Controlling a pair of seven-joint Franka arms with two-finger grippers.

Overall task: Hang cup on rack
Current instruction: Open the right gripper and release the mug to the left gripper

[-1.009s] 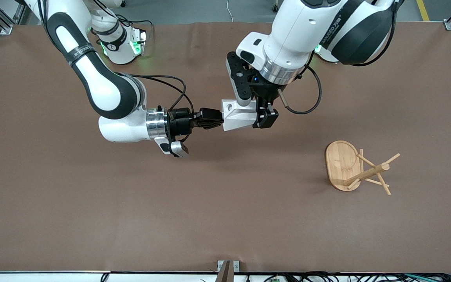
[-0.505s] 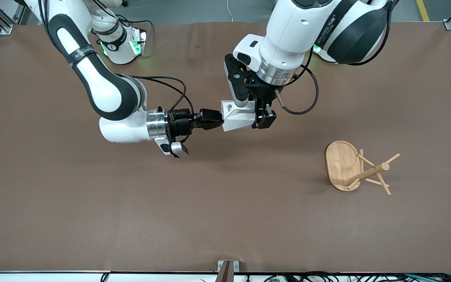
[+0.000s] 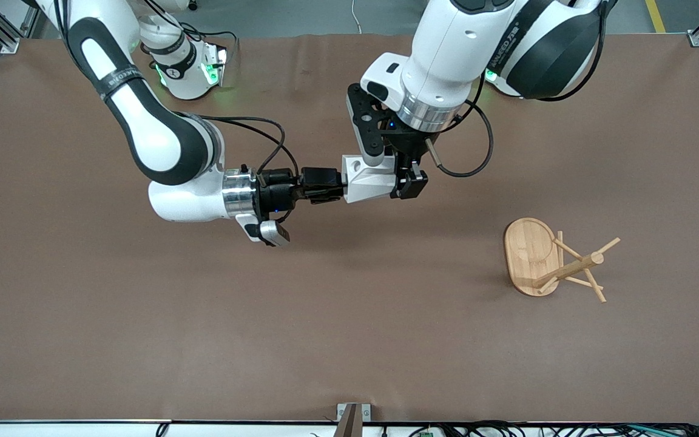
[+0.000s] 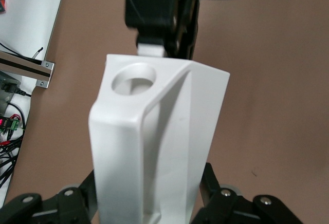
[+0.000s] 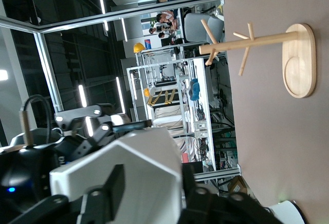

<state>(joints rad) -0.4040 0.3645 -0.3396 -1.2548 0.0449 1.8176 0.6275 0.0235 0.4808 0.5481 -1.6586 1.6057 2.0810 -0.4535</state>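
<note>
I am holding the cup (image 3: 369, 180) in the air over the middle of the table (image 3: 143, 340), with the left gripper (image 3: 407, 180) pinching its body from above while the right gripper (image 3: 325, 184) sits at its base end; whether those fingers are gripping or parted I cannot tell. I am judging this a handover in progress, so the hanging itself is not yet begun. The rack (image 3: 553, 260) is standing untouched, well apart, toward the left arm's end.

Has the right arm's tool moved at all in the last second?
Yes. The right tool has backed slightly away from the rack.
</note>
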